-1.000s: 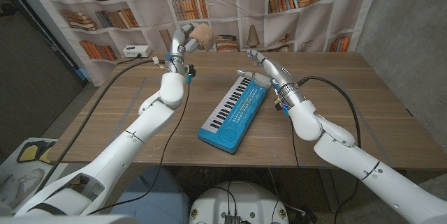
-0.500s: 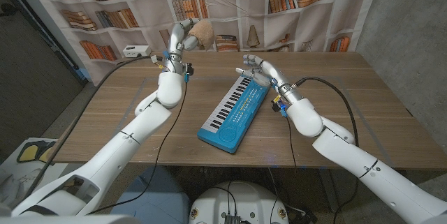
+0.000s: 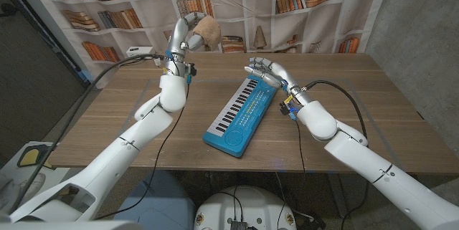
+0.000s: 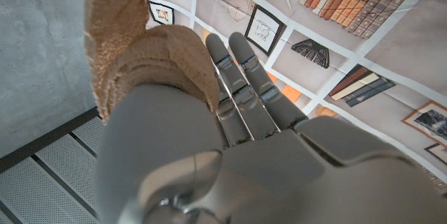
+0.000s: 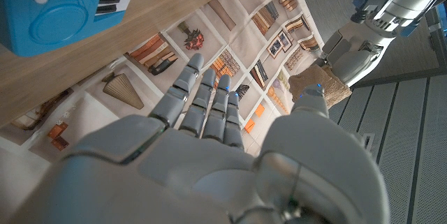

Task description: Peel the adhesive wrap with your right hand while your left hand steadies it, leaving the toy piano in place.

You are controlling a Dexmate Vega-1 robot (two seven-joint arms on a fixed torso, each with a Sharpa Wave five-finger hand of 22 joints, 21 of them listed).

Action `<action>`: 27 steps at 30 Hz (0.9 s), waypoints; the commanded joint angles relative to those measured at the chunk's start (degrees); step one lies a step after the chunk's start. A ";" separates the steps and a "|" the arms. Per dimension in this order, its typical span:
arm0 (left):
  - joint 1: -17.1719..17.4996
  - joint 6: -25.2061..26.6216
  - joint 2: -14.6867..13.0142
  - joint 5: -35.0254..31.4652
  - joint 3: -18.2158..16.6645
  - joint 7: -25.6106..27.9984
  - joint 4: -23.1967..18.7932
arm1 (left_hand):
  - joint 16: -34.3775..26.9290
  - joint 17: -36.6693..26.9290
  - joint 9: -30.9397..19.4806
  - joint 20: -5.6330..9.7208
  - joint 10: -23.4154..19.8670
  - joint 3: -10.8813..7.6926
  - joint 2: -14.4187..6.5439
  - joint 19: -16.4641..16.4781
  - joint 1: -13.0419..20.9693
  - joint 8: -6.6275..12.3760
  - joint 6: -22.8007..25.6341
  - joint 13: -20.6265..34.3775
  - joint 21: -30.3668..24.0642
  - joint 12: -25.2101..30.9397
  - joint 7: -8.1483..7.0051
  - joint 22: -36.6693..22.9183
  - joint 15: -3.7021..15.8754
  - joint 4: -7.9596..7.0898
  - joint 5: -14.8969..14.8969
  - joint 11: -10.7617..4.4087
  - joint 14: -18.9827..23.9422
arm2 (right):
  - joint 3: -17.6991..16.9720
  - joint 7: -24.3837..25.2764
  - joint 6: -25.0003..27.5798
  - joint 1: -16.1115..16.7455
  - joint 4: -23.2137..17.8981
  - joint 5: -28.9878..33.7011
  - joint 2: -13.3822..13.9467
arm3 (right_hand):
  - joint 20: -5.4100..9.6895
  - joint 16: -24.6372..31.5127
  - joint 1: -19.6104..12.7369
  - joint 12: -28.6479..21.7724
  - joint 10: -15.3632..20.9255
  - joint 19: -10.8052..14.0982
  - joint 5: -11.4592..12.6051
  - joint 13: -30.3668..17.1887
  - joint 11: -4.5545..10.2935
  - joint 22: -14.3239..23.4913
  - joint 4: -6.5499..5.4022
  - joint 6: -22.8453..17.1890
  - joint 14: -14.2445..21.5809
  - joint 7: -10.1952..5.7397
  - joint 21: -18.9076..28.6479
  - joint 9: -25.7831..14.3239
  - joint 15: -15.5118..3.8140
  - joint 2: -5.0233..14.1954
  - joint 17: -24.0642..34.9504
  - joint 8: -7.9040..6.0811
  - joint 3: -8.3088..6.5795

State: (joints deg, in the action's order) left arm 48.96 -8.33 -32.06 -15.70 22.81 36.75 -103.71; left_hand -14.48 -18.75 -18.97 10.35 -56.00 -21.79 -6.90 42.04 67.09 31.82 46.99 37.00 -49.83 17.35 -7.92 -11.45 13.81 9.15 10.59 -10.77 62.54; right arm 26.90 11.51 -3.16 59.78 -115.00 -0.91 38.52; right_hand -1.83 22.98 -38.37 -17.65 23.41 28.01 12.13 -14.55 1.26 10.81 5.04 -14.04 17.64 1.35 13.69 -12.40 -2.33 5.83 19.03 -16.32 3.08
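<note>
Above the far left of the wooden worktop (image 3: 143, 108), raised well clear of it: left hand (image 3: 184, 35), smooth grey shells, gripping a tan adhesive wrap (image 3: 206, 32), a lumpy wad with a crinkled, fabric-like weave. On the worktop's middle, lying diagonally: toy piano (image 3: 242, 112), glossy blue plastic, flat and long with rounded corners, black and white keys along one edge, a round speaker at the near end. Over the piano's far end: right hand (image 3: 264, 70), fingers apart, holding nothing, well apart from the wrap. From the left wrist: coarse weave of the wrap (image 4: 150, 56) pressed against the left hand (image 4: 237, 147), with a loose flap sticking out. From the right wrist: right hand (image 5: 209, 147) with straight spread fingers, piano's speaker corner (image 5: 59, 8), and the wrap (image 5: 325, 88) at the other arm.
</note>
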 commanded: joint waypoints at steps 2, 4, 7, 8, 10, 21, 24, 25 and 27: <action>0.82 3.84 -2.22 -11.93 0.71 3.44 -2.08 | 0.11 -0.31 -0.07 -0.15 -1.07 -0.01 -0.31 -0.41 0.52 0.52 1.48 0.37 -0.70 0.05 -0.80 0.06 -0.09 0.10 0.20 -0.74 -0.22 | -0.69 -3.47 -2.47 0.68 -0.07 -7.90 0.83 | -0.07 0.47 1.06 -0.50 0.84 0.67 0.33 -0.29 -0.07 0.18 -0.08 -0.87 0.57 0.12 0.37 -0.24 -5.21 -0.44 0.22 -0.44 0.51; 0.72 4.42 -2.63 -13.83 1.19 3.87 -2.07 | 0.12 -0.31 -0.03 -0.14 -1.07 -0.01 -0.33 -0.47 0.53 0.51 1.47 0.36 -0.78 0.01 -0.83 0.08 -0.09 0.09 0.19 -0.76 -0.23 | -0.66 -3.95 -2.83 0.66 0.13 -8.80 0.88 | -0.13 0.44 1.20 -0.50 0.85 0.61 0.35 -0.32 -0.01 0.18 -0.14 -1.01 0.53 0.03 0.34 -0.25 -5.20 -0.48 0.26 -0.49 0.58; 0.61 4.93 -3.13 -16.02 1.93 4.40 -1.88 | 0.09 -0.36 0.00 -0.16 -1.09 -0.01 -0.36 -0.53 0.52 0.50 1.46 0.34 -0.88 -0.03 -0.80 0.10 -0.11 0.07 0.18 -0.78 -0.21 | -0.50 -4.86 -3.01 0.62 0.23 -10.19 1.04 | -0.21 0.40 1.25 -0.48 0.84 0.50 0.41 -0.38 0.05 0.18 -0.15 -1.08 0.54 0.05 0.28 -0.28 -5.23 -0.51 0.31 -0.51 0.64; 0.59 5.04 -3.25 -16.51 2.14 4.48 -1.82 | 0.08 -0.39 0.03 -0.14 -1.12 -0.01 -0.33 -0.52 0.51 0.52 1.52 0.36 -0.96 -0.03 -0.89 0.12 -0.10 0.07 0.17 -0.77 -0.22 | -0.45 -5.28 -3.18 0.61 0.39 -11.01 0.97 | -0.27 0.38 1.31 -0.49 0.87 0.48 0.42 -0.40 0.02 0.19 -0.18 -1.08 0.52 0.10 0.27 -0.29 -5.19 -0.53 0.32 -0.51 0.67; 0.52 5.27 -3.39 -17.14 2.50 4.52 -1.67 | 0.09 -0.39 0.06 -0.12 -1.11 0.00 -0.34 -0.57 0.49 0.49 1.47 0.36 -1.02 -0.06 -0.88 0.13 -0.11 0.06 0.16 -0.76 -0.23 | -0.34 -6.52 -3.61 0.44 0.89 -12.90 0.91 | -0.35 0.32 1.47 -0.51 0.95 0.38 0.46 -0.45 0.03 0.19 -0.25 -1.40 0.42 -0.11 0.22 -0.32 -5.05 -0.57 0.38 -0.63 0.76; -0.02 7.83 -4.51 -20.88 4.06 3.80 -2.50 | 0.24 -0.35 0.18 -0.06 -1.08 0.00 -0.27 -0.88 0.53 0.45 1.43 0.41 -1.29 -0.16 -0.97 0.20 -0.06 0.11 0.12 -0.81 -0.47 | 0.34 -10.09 -4.20 -0.71 3.20 -19.05 0.45 | -0.45 0.09 1.49 -0.75 1.74 0.26 0.72 -0.66 0.44 0.20 -0.22 -2.72 0.30 -0.67 0.11 -0.42 -5.07 -0.57 0.53 -1.12 0.89; -0.25 8.71 -4.84 -22.03 4.42 3.57 -2.66 | 0.22 -0.39 0.22 -0.04 -1.07 -0.01 -0.33 -0.94 0.52 0.44 1.42 0.41 -1.39 -0.21 -0.95 0.22 -0.10 0.07 0.11 -0.81 -0.46 | 0.65 -11.48 -4.51 -1.21 4.44 -21.18 0.08 | -0.45 0.04 1.50 -0.78 1.85 0.25 0.76 -0.70 0.37 0.21 -0.21 -2.85 0.24 -0.79 0.10 -0.44 -5.04 -0.59 0.56 -1.17 0.92; -0.28 8.95 -4.98 -22.23 4.51 3.36 -2.80 | 0.21 -0.39 0.23 -0.01 -1.09 -0.01 -0.33 -0.98 0.53 0.44 1.42 0.43 -1.41 -0.20 -0.98 0.22 -0.08 0.07 0.11 -0.81 -0.46 | 0.77 -11.95 -4.92 -1.35 4.94 -21.72 -0.06 | -0.45 -0.02 1.48 -0.89 2.17 0.24 0.81 -0.75 0.90 0.21 -0.19 -3.17 0.21 -1.11 0.09 -0.46 -5.08 -0.58 0.59 -1.28 0.94; -0.41 9.46 -5.27 -23.05 4.77 3.24 -3.03 | 0.18 -0.44 0.26 0.01 -1.05 -0.01 -0.31 -1.00 0.55 0.44 1.45 0.39 -1.50 -0.26 -1.03 0.24 -0.07 0.09 0.10 -0.83 -0.44 | 0.94 -12.82 -5.47 -1.57 5.77 -23.03 -0.36 | -0.49 -0.14 1.39 -0.80 1.98 0.08 0.88 -0.79 0.99 0.21 -0.14 -3.34 0.02 -1.28 0.01 -0.49 -5.12 -0.54 0.62 -1.35 0.92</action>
State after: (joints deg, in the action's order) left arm 49.07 -1.76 -36.09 -34.48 26.32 40.87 -105.82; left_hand -14.48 -19.02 -18.58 10.55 -56.31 -21.79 -6.87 41.22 67.36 32.04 47.07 37.40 -50.87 16.96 -8.02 -11.17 13.82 9.15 10.59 -11.08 62.10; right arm 27.01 3.15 -7.12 59.47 -112.63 -16.95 39.16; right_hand -2.04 22.98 -37.09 -18.09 24.97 28.21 12.57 -15.07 1.99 10.80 4.91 -16.72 17.63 0.09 13.68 -12.67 -2.33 5.15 19.52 -17.33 3.74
